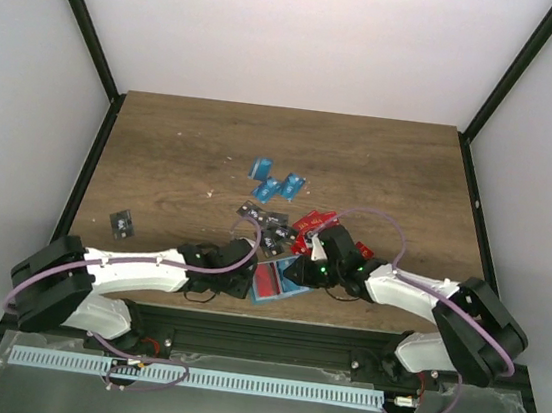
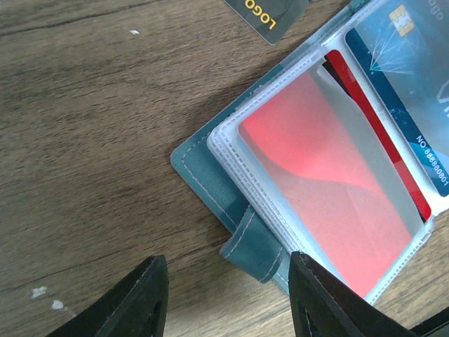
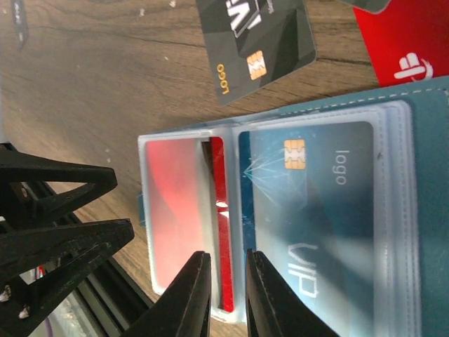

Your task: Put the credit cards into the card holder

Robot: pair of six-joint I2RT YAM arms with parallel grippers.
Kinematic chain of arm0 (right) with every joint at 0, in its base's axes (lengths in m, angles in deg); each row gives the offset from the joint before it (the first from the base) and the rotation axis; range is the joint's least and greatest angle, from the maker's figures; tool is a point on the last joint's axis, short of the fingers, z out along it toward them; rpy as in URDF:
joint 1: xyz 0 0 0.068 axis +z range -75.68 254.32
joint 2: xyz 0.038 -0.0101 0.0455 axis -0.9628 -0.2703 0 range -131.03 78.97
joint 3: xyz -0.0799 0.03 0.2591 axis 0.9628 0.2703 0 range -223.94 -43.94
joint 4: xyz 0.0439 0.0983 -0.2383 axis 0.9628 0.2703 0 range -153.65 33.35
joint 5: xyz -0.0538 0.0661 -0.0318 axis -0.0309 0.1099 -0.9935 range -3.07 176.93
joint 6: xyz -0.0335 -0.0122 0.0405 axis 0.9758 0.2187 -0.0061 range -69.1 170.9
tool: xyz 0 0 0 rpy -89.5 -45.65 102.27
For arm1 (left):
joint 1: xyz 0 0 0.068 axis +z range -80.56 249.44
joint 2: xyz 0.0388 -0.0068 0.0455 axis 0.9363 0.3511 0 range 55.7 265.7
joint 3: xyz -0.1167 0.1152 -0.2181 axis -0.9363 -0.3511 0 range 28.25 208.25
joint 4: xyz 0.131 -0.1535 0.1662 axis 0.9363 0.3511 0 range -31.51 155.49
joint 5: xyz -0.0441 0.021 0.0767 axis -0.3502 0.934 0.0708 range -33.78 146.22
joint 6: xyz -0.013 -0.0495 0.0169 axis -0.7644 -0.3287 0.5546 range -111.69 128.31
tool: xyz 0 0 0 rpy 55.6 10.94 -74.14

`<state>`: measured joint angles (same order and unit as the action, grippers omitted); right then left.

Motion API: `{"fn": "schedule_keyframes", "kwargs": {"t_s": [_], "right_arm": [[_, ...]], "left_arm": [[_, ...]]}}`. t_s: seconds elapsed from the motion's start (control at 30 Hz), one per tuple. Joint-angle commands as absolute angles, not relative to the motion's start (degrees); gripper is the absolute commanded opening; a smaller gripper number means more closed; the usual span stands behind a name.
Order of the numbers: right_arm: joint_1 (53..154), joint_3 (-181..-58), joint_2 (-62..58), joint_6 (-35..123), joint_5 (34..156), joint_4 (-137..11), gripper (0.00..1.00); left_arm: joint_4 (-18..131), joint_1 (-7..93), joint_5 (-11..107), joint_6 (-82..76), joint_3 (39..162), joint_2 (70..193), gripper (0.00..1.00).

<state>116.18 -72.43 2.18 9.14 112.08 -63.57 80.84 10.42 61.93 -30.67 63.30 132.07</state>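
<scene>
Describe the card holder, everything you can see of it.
The card holder lies open and flat on the wooden table, at its near edge. It is teal, leather-like, with pale stitching and a strap tab on one side. Clear plastic sleeves fill it: one shows a red card, the other a blue chip card marked VIP. The right gripper hangs over the sleeves, the left gripper beside the tab; contact cannot be told.
</scene>
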Motion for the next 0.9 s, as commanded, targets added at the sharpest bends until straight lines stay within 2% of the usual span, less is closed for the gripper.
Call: {"fn": "schedule_keyframes", "kwargs": {"t_s": [0.0, 0.17, 0.5, 0.73, 0.87], "right_arm": [[116.6, -74.1, -0.1, 11.4, 111.9, -64.8, 0.16], [116.6, -73.1, -1.8, 11.6, 110.9, -64.9, 0.16], [116.6, -71.3, -6.2, 12.0, 110.9, -65.9, 0.15], [116.6, -70.9, -9.5, 12.3, 111.3, -66.2, 0.13], [116.6, -70.6, -10.2, 12.2, 111.3, -66.0, 0.13]], "left_arm": [[77.1, 10.5, 60.6, -28.6, 62.9, 134.8, 0.49], [76.5, 10.4, 60.9, -28.0, 63.6, 137.5, 0.47], [72.2, 10.4, 62.7, -26.6, 62.1, 139.9, 0.34], [69.0, 10.4, 66.0, -26.3, 61.4, 141.8, 0.11], [72.3, 10.7, 72.1, -32.3, 61.0, 140.2, 0.05]]}}
